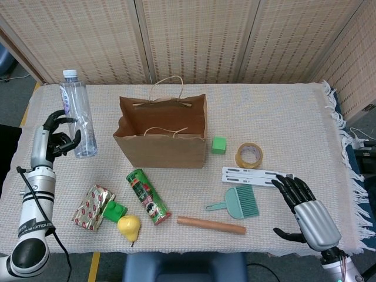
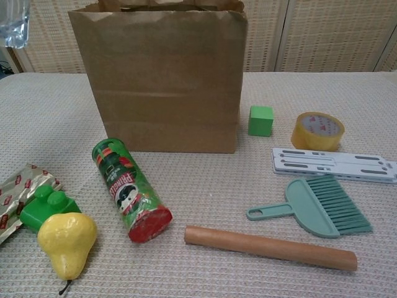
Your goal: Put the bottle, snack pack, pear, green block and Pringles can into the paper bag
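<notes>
Head view: left hand (image 1: 57, 136) grips the clear plastic bottle (image 1: 77, 115) upright, left of the open brown paper bag (image 1: 161, 147); right hand (image 1: 308, 211) spread near the table's front edge.

Clear water bottle (image 1: 78, 113) upright, off the table, gripped by left hand (image 1: 54, 140), left of open brown paper bag (image 1: 162, 134). Pringles can (image 1: 148, 196) on its side, red end toward the camera. Foil snack pack (image 1: 93, 206), green block (image 1: 218, 145) right of the bag, yellow pear (image 1: 128, 227) at the front edge.
</notes>
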You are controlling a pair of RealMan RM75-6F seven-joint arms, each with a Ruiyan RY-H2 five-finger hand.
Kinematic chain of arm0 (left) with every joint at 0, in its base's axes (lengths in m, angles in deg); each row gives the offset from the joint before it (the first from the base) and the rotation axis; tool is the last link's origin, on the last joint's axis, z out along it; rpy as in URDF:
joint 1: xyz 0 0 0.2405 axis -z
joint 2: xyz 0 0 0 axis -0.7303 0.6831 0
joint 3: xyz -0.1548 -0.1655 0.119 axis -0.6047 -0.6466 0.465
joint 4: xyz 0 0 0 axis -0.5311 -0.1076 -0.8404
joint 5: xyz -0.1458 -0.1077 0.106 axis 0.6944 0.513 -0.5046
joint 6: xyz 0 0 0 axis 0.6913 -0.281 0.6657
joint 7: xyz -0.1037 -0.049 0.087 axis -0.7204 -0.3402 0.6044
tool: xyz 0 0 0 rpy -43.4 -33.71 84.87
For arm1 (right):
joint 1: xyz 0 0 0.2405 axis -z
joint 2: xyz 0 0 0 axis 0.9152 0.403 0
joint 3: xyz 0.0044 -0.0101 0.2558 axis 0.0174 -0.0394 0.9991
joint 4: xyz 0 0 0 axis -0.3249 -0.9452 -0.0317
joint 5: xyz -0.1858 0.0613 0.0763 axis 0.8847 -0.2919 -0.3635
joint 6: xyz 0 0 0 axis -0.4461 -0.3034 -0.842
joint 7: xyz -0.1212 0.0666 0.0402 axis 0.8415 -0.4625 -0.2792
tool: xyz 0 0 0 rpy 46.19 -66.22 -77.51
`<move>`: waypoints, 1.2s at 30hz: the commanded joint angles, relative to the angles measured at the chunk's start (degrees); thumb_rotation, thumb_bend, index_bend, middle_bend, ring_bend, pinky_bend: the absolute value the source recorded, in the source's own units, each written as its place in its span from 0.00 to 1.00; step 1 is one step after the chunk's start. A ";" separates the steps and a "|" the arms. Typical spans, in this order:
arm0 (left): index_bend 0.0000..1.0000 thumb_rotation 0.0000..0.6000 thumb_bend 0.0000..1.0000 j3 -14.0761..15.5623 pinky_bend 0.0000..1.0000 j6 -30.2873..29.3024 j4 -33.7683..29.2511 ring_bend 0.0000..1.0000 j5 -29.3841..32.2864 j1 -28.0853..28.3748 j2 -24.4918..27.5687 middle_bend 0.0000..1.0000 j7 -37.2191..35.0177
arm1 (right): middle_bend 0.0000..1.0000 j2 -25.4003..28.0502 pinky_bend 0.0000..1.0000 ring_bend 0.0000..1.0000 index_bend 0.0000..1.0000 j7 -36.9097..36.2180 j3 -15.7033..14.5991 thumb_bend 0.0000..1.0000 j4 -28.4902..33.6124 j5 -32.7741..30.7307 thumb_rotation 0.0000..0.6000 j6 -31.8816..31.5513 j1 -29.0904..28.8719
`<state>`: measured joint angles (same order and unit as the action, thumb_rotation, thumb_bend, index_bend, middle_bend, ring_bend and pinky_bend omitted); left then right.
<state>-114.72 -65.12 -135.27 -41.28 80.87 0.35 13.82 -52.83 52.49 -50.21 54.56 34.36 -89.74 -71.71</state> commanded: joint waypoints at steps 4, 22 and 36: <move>0.51 1.00 0.60 -3.46 0.81 0.20 -1.22 0.68 0.23 6.39 -3.54 0.67 -3.38 | 0.00 0.35 0.00 0.00 0.00 -0.98 0.49 0.00 -0.10 -1.41 1.00 0.64 -0.53; 0.49 1.00 0.59 -0.82 0.77 6.99 20.14 0.66 -1.59 23.45 -15.18 0.65 -0.62 | 0.00 1.23 0.00 0.00 0.00 -3.15 1.02 0.00 0.00 -3.90 1.00 2.42 -1.71; 0.00 1.00 0.39 7.89 0.14 19.72 21.68 0.00 -2.97 23.35 -13.20 0.00 3.60 | 0.00 0.82 0.00 0.00 0.00 -3.03 0.88 0.00 -0.43 -3.94 1.00 2.56 -1.76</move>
<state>-107.59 -45.64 -113.63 -42.68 104.55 -13.37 17.75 -52.00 49.46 -49.32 54.13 30.42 -87.18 -73.48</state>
